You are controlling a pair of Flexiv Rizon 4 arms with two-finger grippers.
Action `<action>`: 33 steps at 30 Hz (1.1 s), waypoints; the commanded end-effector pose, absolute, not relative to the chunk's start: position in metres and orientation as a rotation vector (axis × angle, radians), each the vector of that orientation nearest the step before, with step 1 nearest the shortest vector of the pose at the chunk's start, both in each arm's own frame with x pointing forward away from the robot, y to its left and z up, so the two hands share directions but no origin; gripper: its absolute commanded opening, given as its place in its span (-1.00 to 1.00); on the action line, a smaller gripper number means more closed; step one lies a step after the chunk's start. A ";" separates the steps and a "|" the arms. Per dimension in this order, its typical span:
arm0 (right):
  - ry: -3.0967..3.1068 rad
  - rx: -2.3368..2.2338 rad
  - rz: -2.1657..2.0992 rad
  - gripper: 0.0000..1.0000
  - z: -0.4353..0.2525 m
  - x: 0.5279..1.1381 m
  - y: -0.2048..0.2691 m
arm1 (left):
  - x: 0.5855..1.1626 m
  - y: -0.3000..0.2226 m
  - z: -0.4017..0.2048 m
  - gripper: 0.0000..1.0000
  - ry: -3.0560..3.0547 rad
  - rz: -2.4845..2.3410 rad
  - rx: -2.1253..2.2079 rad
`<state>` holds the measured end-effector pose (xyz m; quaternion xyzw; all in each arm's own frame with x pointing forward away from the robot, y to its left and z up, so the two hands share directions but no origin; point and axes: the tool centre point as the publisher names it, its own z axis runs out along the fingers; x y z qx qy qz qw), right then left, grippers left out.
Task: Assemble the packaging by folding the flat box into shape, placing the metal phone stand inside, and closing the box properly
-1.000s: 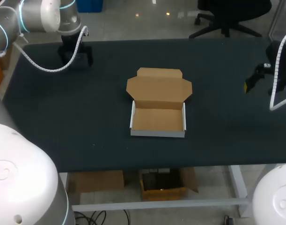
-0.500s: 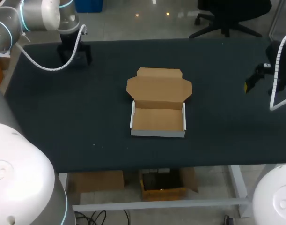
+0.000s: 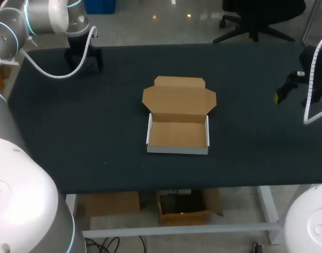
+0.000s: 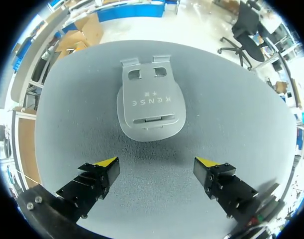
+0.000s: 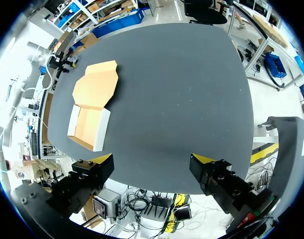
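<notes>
Left gripper hangs released, its fingers spread wide, with the metal phone stand lying flat just ahead of its tips and apart from both. This is at the far left corner of the surface. At mid-surface sits the folded box, lid flap laid back. Right gripper is released too, near the right edge, well apart from the box.

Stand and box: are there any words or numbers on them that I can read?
Stand: one short row of letters across its plate, seen upside down from the left wrist view. It is a maker's mark, so it is not spelled out here.
Box: no words, numbers or signs show in any view.
</notes>
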<state>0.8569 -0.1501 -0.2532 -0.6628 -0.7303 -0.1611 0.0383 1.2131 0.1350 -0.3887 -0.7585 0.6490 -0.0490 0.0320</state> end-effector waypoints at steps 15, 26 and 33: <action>-2.239 -2.033 -0.487 1.00 -0.252 0.857 -0.150 | 1.231 0.139 -0.393 1.00 2.032 -0.091 -2.374; -2.239 -2.033 -0.487 1.00 -0.252 0.857 -0.150 | 1.214 0.140 -0.392 1.00 2.029 -0.103 -2.371; -2.239 -2.033 -0.487 1.00 -0.252 0.857 -0.150 | 1.215 0.136 -0.392 1.00 2.025 -0.109 -2.354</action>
